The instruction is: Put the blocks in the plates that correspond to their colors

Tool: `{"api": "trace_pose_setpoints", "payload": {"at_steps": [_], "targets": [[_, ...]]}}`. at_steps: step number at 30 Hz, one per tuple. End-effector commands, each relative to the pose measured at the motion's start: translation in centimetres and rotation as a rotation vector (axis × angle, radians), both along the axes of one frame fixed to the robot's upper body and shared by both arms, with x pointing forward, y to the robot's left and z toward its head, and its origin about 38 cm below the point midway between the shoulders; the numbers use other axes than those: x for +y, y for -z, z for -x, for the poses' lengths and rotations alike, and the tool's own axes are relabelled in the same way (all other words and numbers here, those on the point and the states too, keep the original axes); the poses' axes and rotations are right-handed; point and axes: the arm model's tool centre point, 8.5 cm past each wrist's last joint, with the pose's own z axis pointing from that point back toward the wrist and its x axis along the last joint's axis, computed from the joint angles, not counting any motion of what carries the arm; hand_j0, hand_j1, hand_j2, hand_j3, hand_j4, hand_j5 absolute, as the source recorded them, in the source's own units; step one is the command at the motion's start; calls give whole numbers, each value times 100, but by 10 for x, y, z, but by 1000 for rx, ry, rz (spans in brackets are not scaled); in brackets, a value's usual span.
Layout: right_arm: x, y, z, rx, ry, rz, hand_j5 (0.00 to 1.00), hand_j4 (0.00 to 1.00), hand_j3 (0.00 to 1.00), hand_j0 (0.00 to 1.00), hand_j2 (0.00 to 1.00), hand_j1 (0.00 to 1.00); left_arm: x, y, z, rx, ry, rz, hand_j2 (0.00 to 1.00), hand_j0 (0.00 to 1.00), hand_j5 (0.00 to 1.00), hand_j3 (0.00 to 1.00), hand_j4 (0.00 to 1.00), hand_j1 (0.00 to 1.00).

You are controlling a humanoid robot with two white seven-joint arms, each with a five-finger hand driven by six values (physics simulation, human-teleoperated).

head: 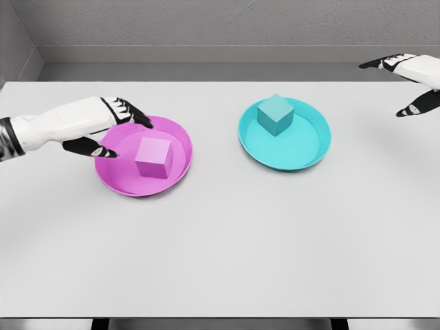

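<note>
Blocks sit matched, pink block in pink plate, cyan block in cyan plate; both hands empty, fingers apart, though the left hand over the rim could nudge that plate when withdrawing.

The left arm was cut off by the picture's left edge, so only the forearm and the left hand were seen; part of the pink plate rim was hidden behind that hand; the right hand was cut off by the right edge, and its arm was hardly seen at all; the far rim of the teal plate was hidden behind the teal block; the table legs were cut off at the bottom edge.
</note>
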Motion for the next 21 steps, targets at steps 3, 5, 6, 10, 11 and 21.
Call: {"api": "trace_pose_setpoints", "payload": {"at_steps": [3,5,6,10,11,21], "targets": [[-4,-3,1,-2,9,-1,100,100,100,100,100,100,82,-32,13,26,-181,-6,100,100,100,100,100,100],[-7,-4,2,-2,13,3,100,100,100,100,100,100,110,-29,14,45,-258,-20,100,100,100,100,100,100],[-7,-4,2,-2,13,3,100,100,100,100,100,100,121,-26,11,52,-291,-23,100,100,100,100,100,100],[-6,-3,2,-1,12,4,100,100,100,100,100,100,124,-17,11,71,-305,-21,100,100,100,100,100,100],[-6,-4,2,-2,11,4,100,100,100,100,100,100,123,-16,11,73,-303,-20,100,100,100,100,100,100],[-4,-4,2,-4,6,8,100,100,100,100,100,100,97,4,6,102,-248,8,100,100,100,100,100,100]]}}
